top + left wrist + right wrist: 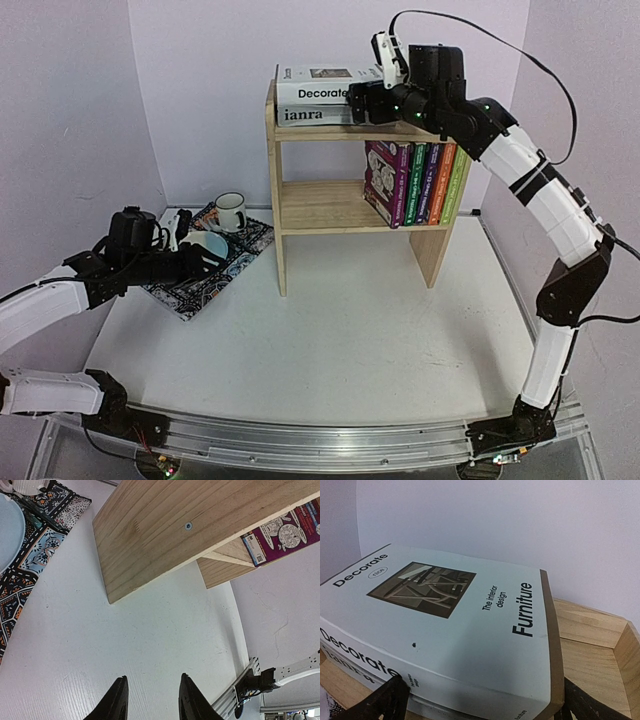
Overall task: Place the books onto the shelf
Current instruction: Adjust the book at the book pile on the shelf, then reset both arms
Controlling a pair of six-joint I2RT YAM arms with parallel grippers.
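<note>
White tabletop (350,340), dark patterned placemat (240,255) lying flat at its left, white mug (230,211) with dark markings upright on the mat's far corner, pale blue plate (7,530) on the mat, lilac walls, aluminium rail (320,440) along the near edge

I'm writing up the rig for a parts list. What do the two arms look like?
The left arm and right arm have white tubular links joined by black blocky joints. Green lights glow on the right one, and a thin black cable loops off its wrist. The fingers are black.
</note>
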